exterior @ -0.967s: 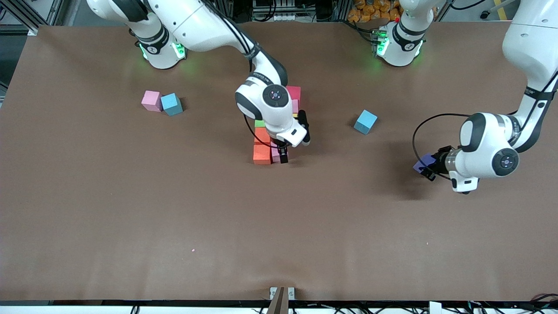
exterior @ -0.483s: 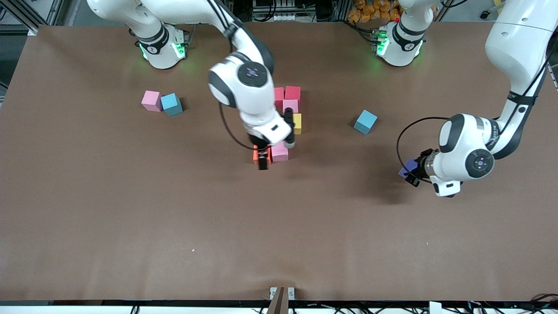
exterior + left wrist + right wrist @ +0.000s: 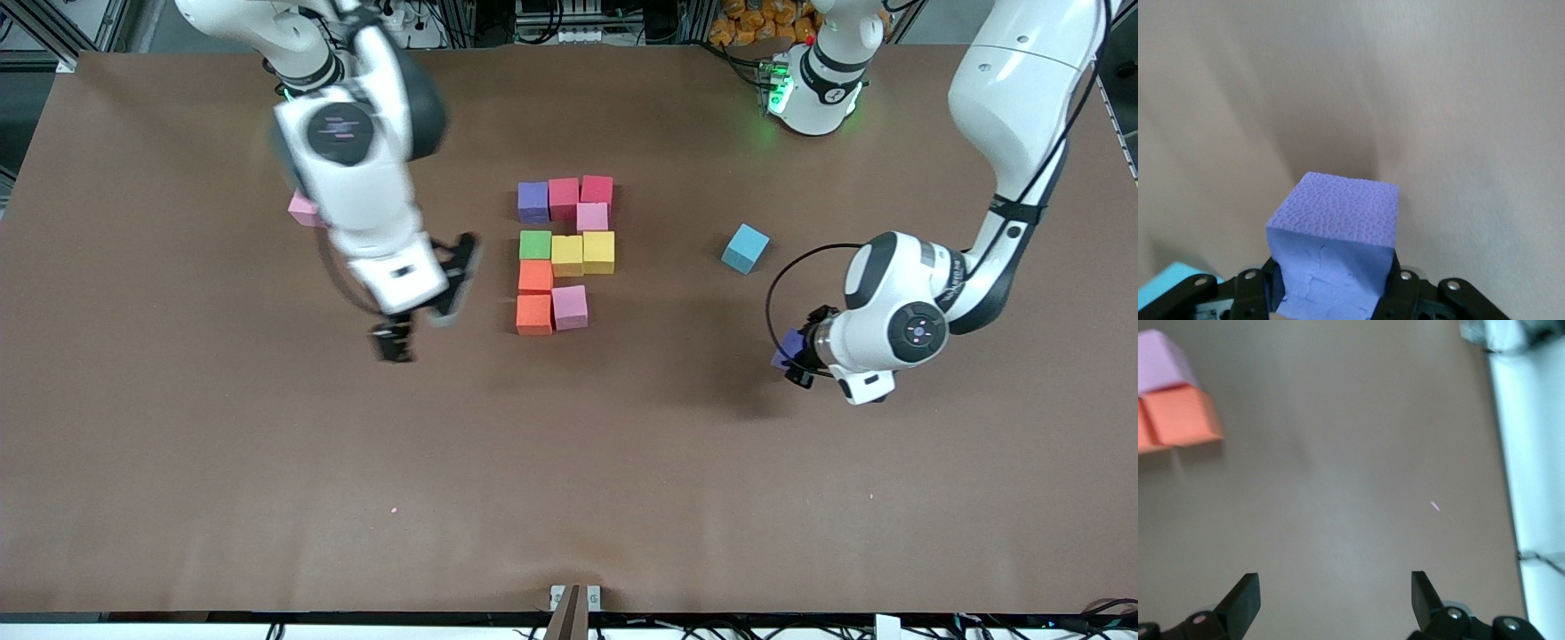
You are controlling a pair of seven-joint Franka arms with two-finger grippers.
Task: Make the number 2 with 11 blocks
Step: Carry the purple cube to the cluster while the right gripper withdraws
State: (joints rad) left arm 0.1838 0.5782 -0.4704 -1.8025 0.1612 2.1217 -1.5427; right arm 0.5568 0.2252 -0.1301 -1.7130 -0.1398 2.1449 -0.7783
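The blocks lie grouped mid-table as a partial number 2 (image 3: 565, 253): purple (image 3: 533, 202) and two red (image 3: 564, 197) farthest from the camera, then pink (image 3: 592, 217), then green (image 3: 535, 244) and two yellow (image 3: 583, 253), then orange (image 3: 535, 276), and nearest orange (image 3: 533, 315) beside pink (image 3: 570, 308). My left gripper (image 3: 794, 356) is shut on a second purple block (image 3: 1335, 227) over bare table toward the left arm's end. My right gripper (image 3: 427, 302) hangs open and empty over the table toward the right arm's end of the group; its wrist view shows the near orange block (image 3: 1181, 417).
A light-blue cube (image 3: 745, 248) sits between the group and the left arm; its corner shows in the left wrist view (image 3: 1165, 283). A pink cube (image 3: 302, 211) peeks out from under the right arm near that arm's base.
The right gripper has come away from the pink block at the group's near edge and swung toward its own end. The left gripper has carried the purple block closer to the group.
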